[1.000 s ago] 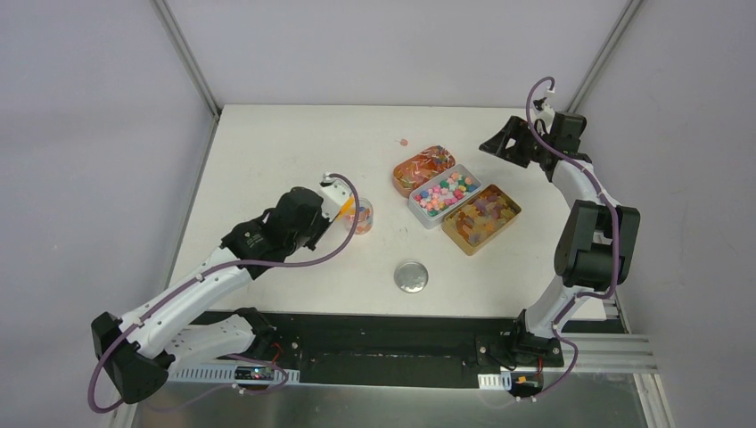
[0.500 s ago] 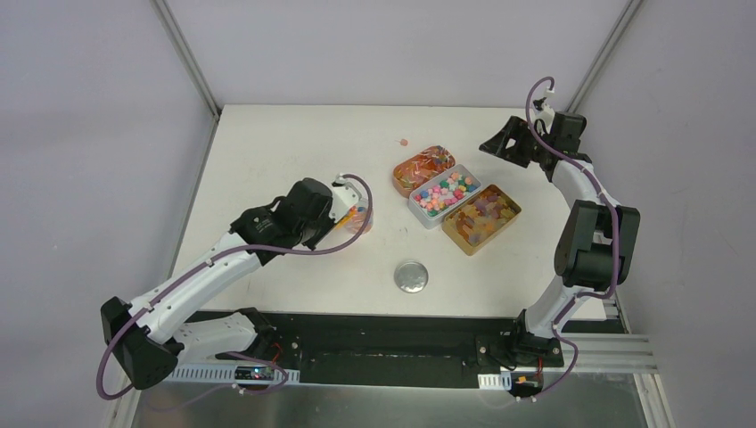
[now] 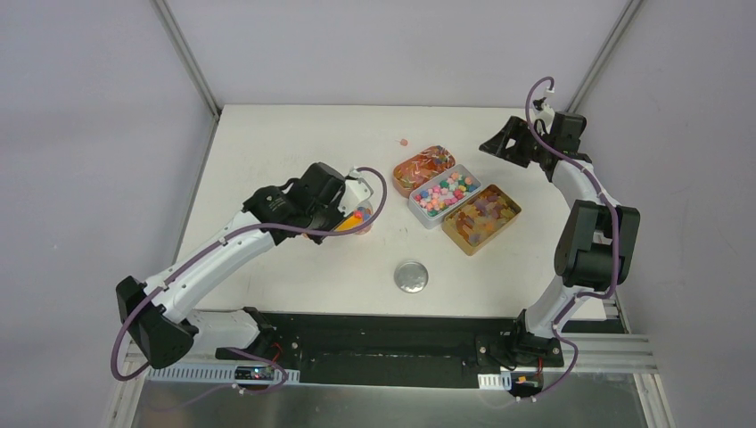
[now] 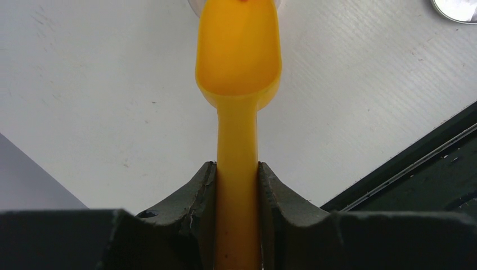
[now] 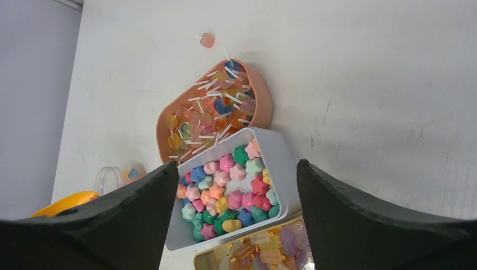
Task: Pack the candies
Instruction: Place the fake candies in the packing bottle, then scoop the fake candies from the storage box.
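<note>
The candies lie in three trays: lollipop-like ones in an orange tray [image 3: 423, 169], star-shaped pastel ones in a white tray [image 3: 444, 194] and amber ice-lolly shapes in a gold tray [image 3: 481, 218]. A small clear jar [image 3: 363, 216] holds a few candies. My left gripper [image 3: 343, 207] is shut on the handle of an orange scoop [image 4: 238, 50]. The scoop bowl has candies at its tip, which is at the jar's rim. My right gripper [image 3: 499, 143] is open and empty, above the table behind the trays. It looks down on the star candies [image 5: 233, 191] and the jar [image 5: 115, 177].
A round silver lid [image 3: 411, 276] lies near the front edge, also in the left wrist view [image 4: 455, 8]. One loose pink candy [image 3: 404, 141] lies behind the orange tray, also in the right wrist view [image 5: 207, 39]. The black base rail runs along the near edge.
My left arm has moved only a little, turning the scoop at the jar. The right arm has not moved.
</note>
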Motion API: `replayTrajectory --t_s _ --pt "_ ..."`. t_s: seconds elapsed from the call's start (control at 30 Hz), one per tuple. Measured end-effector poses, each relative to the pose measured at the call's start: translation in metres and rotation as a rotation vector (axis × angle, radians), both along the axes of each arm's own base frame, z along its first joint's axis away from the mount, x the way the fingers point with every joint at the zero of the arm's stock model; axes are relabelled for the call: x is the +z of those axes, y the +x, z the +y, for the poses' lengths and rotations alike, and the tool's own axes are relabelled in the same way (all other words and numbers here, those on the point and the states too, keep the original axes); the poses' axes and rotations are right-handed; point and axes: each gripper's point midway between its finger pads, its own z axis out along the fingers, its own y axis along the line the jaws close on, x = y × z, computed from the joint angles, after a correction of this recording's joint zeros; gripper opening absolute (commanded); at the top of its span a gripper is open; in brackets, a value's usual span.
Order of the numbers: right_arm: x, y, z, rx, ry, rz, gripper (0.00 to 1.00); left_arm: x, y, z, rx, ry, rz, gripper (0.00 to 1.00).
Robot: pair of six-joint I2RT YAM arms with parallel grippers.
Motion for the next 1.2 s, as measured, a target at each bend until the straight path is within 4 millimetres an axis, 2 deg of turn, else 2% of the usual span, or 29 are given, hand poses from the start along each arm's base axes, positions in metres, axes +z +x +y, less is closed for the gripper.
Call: replayTrajectory --t_s 0.5,0.67,0.83,1.03,1.17,1.2 --pt "0.000 0.000 0.000 0.001 -0.002 -0.001 0.79 -0.005 0.005 0.010 0.017 0.130 0.052 0.00" --pt "-0.001 0.000 0.000 0.001 0.000 0.002 0.79 0.002 0.009 0.010 0.026 0.126 0.029 0.00" --pt "-0.007 0.000 0.001 0.008 0.007 0.015 0.77 0.026 0.025 -0.003 0.045 0.045 -0.063 0.00" --pt "-0.025 -0.002 0.004 0.020 0.019 0.068 0.73 0.071 0.048 -0.025 0.063 -0.081 -0.178 0.00" --pt "-0.029 -0.005 0.008 0.034 0.020 0.085 0.65 0.084 0.068 -0.052 0.051 -0.120 -0.177 0.00" --pt "-0.029 -0.006 0.009 0.039 0.022 0.086 0.62 0.084 0.077 -0.064 0.041 -0.134 -0.166 0.00"
